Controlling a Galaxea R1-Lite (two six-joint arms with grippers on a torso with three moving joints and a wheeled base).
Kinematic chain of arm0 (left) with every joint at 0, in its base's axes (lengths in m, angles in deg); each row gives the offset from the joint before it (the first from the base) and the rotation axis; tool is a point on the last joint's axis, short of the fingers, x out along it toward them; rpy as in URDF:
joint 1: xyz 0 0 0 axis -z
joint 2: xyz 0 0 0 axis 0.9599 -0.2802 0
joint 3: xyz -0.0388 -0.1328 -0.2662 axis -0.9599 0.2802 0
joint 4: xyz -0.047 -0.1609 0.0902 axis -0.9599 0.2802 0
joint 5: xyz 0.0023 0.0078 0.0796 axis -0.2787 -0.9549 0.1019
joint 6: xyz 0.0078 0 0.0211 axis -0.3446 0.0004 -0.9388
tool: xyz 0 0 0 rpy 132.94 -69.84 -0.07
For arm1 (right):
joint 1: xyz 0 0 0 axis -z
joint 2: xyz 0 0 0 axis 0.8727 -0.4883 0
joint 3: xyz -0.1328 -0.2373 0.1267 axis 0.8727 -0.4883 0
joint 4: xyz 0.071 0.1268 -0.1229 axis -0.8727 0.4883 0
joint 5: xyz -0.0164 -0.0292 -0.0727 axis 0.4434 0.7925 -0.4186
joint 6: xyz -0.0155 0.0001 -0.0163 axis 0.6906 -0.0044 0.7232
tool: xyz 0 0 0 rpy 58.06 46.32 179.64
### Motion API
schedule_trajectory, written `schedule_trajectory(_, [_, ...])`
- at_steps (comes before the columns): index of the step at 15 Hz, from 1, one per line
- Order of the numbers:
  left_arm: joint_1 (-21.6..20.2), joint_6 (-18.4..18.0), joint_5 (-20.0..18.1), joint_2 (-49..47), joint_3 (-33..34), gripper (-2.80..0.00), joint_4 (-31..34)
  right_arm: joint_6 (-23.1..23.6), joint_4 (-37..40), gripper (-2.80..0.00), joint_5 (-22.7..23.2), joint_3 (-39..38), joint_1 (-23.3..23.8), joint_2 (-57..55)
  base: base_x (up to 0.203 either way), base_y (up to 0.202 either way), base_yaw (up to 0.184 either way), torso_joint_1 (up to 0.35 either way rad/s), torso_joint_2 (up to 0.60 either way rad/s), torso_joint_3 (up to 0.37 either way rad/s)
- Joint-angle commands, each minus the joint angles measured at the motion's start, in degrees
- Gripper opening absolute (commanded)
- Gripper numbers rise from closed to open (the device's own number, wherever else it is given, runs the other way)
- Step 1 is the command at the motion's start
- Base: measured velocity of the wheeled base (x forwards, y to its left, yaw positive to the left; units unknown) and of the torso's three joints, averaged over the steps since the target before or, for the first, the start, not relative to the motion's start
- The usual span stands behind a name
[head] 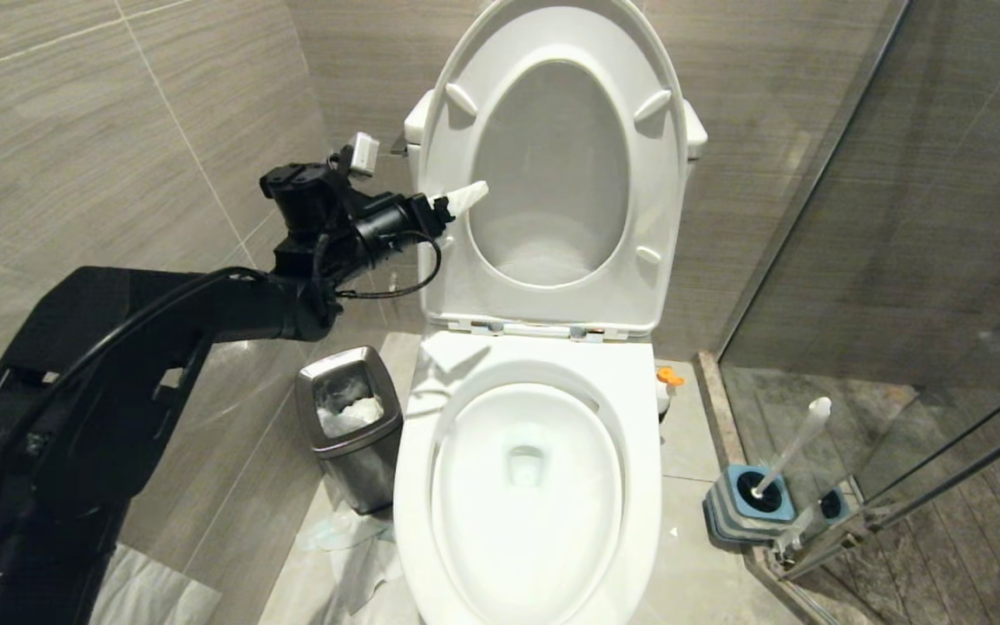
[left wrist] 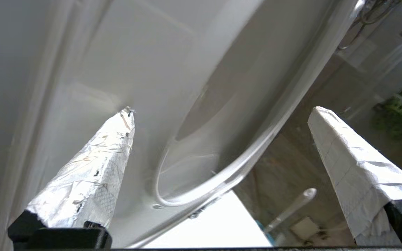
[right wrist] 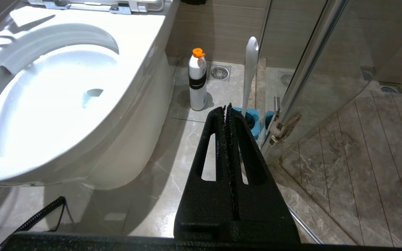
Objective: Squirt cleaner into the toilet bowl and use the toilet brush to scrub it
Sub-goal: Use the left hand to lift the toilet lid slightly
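2 arms are showing: the toilet bowl (head: 543, 486) is sitting open in the middle, seat raised; the left gripper (head: 465, 198) is hovering beside the raised seat, fingers (left wrist: 92, 174) spread wide and empty; the right gripper (right wrist: 227, 115) is pointing floorward, fingers pressed together; the toilet brush (head: 793, 447) is standing in its blue holder (head: 752, 508) right of the bowl.

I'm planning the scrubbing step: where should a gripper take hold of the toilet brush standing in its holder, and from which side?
Grip the toilet brush high on its slim white handle, just below the rounded end. It leans out of the blue holder with the bristle head sunk inside. Probably come from the toilet bowl side; the glass door crowds the other side.
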Motion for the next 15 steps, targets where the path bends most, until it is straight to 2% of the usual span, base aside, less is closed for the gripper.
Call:
schedule_trajectory(1, [0.0, -1.1, -0.2, -2.4, -0.1, 0.0, -2.0, 0.0, -0.1, -2.8, 0.0, -0.1, 0.0, 0.0, 0.0, 0.0, 0.0, 0.0, 0.0, 0.0])
schedule_trajectory(7, [0.0, -4.2, -0.1, -5.7, 0.0, 0.0, -6.6, 0.0, -0.1, -2.8, 0.0, -0.1, 0.0, 0.0, 0.0, 0.0, 0.0, 0.0, 0.0, 0.0])
schedule_trajectory(10, [0.1, -6.9, -0.1, -7.1, -0.1, 0.0, -7.6, 0.0, 0.0, -2.8, 0.0, -0.1, 0.0, 0.0, 0.0, 0.0, 0.0, 0.0, 0.0, 0.0])
schedule_trajectory(15, [0.0, -7.7, -0.1, -7.2, -0.1, 0.0, -8.1, 0.0, 0.0, -2.8, 0.0, -0.1, 0.0, 0.0, 0.0, 0.0, 0.0, 0.0, 0.0, 0.0])
